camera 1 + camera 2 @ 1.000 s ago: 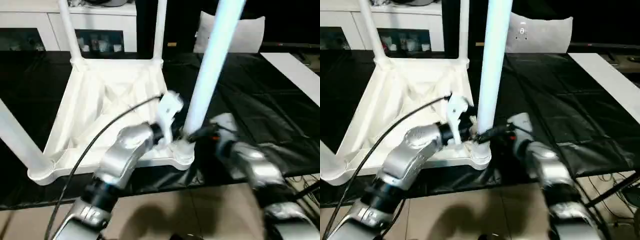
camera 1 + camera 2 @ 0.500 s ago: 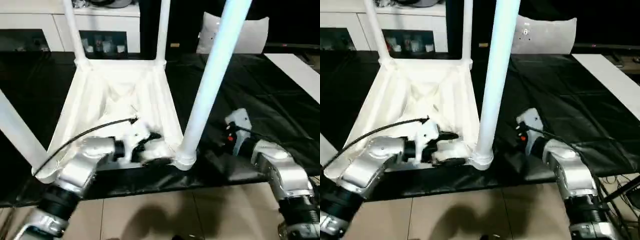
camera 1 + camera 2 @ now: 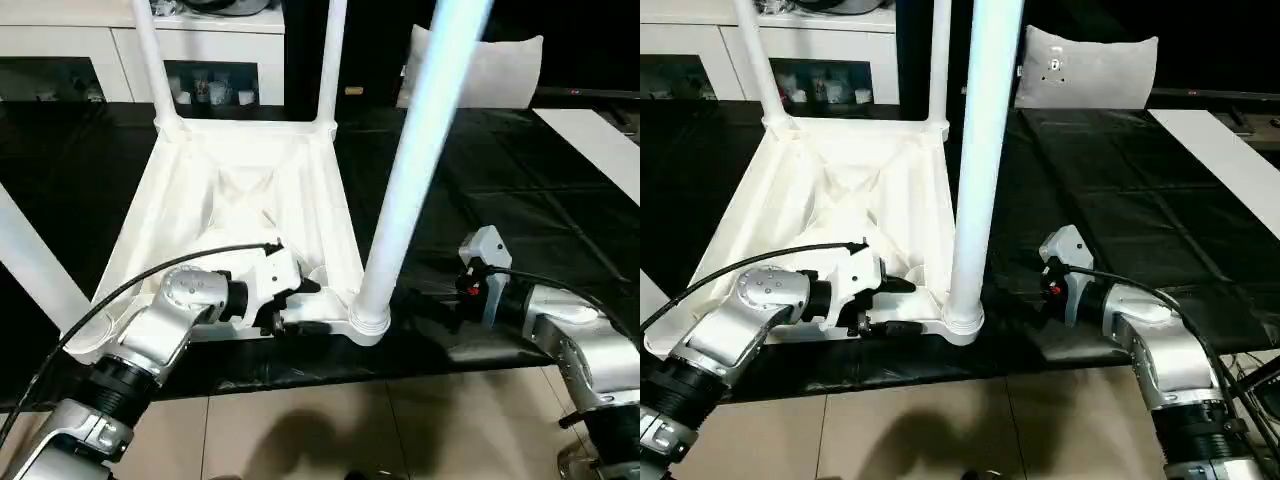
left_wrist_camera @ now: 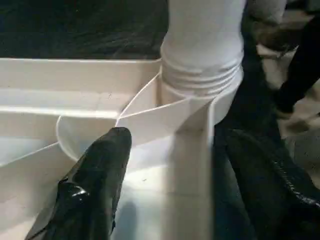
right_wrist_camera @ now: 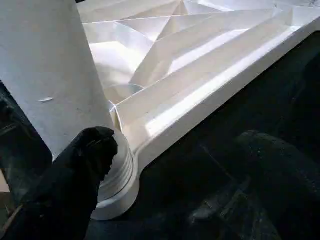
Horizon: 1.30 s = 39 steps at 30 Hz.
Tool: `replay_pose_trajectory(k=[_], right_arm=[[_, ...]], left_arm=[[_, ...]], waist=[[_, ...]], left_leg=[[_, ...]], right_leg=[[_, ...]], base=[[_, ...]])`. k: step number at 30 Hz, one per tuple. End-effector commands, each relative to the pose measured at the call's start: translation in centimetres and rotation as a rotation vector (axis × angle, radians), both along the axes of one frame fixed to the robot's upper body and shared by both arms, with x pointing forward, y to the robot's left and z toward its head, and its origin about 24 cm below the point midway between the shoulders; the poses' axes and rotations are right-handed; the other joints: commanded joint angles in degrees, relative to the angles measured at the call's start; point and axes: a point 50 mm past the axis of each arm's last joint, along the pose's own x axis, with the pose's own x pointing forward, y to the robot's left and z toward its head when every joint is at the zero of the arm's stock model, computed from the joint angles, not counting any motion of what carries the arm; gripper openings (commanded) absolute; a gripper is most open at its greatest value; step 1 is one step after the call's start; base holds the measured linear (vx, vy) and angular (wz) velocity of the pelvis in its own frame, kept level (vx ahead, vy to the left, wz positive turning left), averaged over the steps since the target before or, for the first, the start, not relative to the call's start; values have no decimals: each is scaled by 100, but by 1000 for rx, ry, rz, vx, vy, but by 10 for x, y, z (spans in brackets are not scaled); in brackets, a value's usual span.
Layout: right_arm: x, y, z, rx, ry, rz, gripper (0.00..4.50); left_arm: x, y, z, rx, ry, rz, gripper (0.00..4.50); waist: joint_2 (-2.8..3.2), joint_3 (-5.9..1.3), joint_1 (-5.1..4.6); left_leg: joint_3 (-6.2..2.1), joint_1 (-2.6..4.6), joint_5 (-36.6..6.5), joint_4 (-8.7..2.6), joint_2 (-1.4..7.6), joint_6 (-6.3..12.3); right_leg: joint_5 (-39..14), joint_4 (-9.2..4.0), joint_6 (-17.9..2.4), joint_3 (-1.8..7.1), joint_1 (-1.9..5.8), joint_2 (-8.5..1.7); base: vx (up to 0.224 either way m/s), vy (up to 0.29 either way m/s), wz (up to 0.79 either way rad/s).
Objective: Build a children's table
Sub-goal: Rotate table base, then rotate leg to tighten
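- The tabletop lies upside down on the black-covered work table, its ribbed underside facing up, with its near edge close to the work table's front edge.
- Legs stand upright in its corner sockets: the near right leg rises out of the top of the head views, two thinner-looking far legs stand at the back corners, and a near left leg leans out of the picture at the left edge.
- The near right corner socket shows a ringed collar around the leg's base.
- The left gripper is at the tabletop's near edge, just beside that corner. Its fingers are apart: in the left wrist view one finger lies over the ribbed inside and the other sits outside the rim, so the edge passes between them. I cannot tell whether they press on it.
- The right gripper is low over the black cover, just to the right of the near right leg. Its fingers are spread, one finger close to the leg's base, the other over the cover, nothing clamped.
- A white cabinet with glass doors stands behind the work table.
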Motion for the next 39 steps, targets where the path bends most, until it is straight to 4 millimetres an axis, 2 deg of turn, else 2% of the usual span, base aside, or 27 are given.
replay_pose_trajectory(k=[1,2,4,9,10,12,14,17,20,22,24,25,27,28,35,39], right_arm=[[-1,-8,8,2,-26,-6,450],[0,-10,8,-3,-30,-12,450],[-1,-11,8,-3,-30,-5,450],[-5,-11,11,1,-36,37,450],[-7,-10,12,5,-36,55,450],[-9,-7,13,8,-33,76,450],[-10,-5,13,12,-28,90,450],[-13,-2,13,15,-11,122,450],[-15,-1,12,11,10,154,450],[-15,-1,13,10,11,165,450],[-15,0,14,12,9,177,450],[-15,0,14,17,9,185,450],[-15,2,15,25,14,213,450],[-14,3,15,35,27,238,422],[-12,6,17,27,50,310,367],[-11,9,17,26,65,348,334]], left_arm=[[-3,1,5,3,11,5,303],[-4,1,5,7,12,11,295],[-6,0,4,13,19,10,269],[-10,-4,0,36,30,14,224],[-11,-6,0,39,29,15,217],[-11,-7,-1,71,20,9,210],[-11,-8,-1,79,17,7,176],[-10,-8,-1,80,4,0,171],[-11,-8,-1,84,-10,-15,130],[-11,-6,-2,94,-10,-19,126],[-11,-6,-3,102,-9,-24,98],[-11,-5,-3,108,-9,-28,98],[-11,-5,-4,117,-10,-38,82],[-11,-4,-5,131,-13,-56,61],[-11,0,-9,208,-27,-101,2],[-11,-1,-9,209,-26,-121,0]], waist=[[25,-376,19],[-9,-370,20],[14,-368,34],[15,-365,57],[33,-366,64],[33,-367,62],[27,-374,65],[21,-374,63],[25,-369,66],[27,-371,66],[23,-371,67],[23,-371,67],[1,-374,73],[-3,-375,70],[19,-387,69],[19,-390,63]], left_leg=[[50,-95,-688,-400,91,348],[59,-104,-632,-394,86,371],[61,-99,-620,-394,76,385],[66,-95,-677,-390,74,401],[60,-94,-678,-392,71,408],[56,-94,-687,-391,68,411],[56,-96,-684,-388,61,401],[55,-100,-681,-384,58,417],[52,-98,-729,-383,56,429],[51,-99,-738,-383,58,426],[50,-101,-736,-382,56,410],[50,-101,-736,-382,56,410],[46,-105,-733,-380,52,424],[49,-108,-716,-378,53,444],[39,-109,-617,-383,77,437],[39,-121,-558,-382,76,449]], right_leg=[[-2518,-437,-264,315,413,-334],[-2426,-427,-304,319,412,-320],[-2463,-431,-301,318,410,-320],[-2553,-459,-240,306,414,-312],[-2580,-469,-199,300,415,-310],[-2587,-473,-155,296,414,-301],[-2604,-474,-148,293,415,-301],[-2576,-480,-140,289,417,-296],[-2656,-497,-126,279,413,-299],[-2665,-500,-121,280,412,-304],[-2685,-499,-101,277,412,-302],[-2685,-499,-101,277,412,-302],[-2722,-492,-75,276,415,-307],[-2697,-496,-79,278,412,-307],[-2471,-448,-198,296,422,-311],[-2357,-423,-272,305,432,-316]], base=[[0,0,0],[0,0,0],[0,0,0],[0,0,0],[0,0,0],[0,0,0],[0,0,0],[0,0,0],[0,0,0],[0,0,0],[0,0,0],[0,0,0],[0,0,0],[0,0,0],[0,0,0],[0,0,0]])
